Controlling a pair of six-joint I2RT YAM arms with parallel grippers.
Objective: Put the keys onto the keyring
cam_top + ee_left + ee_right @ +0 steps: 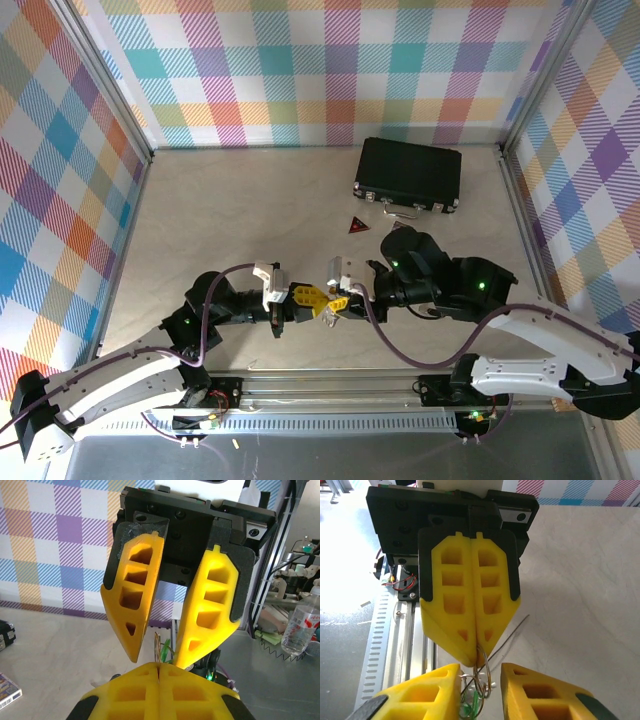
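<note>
The keyring [482, 672], a thin silvery loop, hangs in the air between the two claws above the near edge of the table [580, 580]. The green key [471, 706] dangles among the wires just beneath it, and whether that key is threaded on or merely caught there you cannot tell. Your left gripper [479, 655] is pressed together, pinching the loop at its very tips. Your right gripper [159, 661] stands spread, one finger on each side of the loop, apparently touching nothing. That tip-only pinch is your weak point: the wire looks thin and slick, so a sideways tug from the right claw could slide it free and drop ring and key onto the table or the metal rail [395, 630] below. If you close the right fingers off-centre, you will likely nip the ring instead of the key, or twist the loop. The claws are nearly nose to nose, so a small advance could knock them together.
</note>
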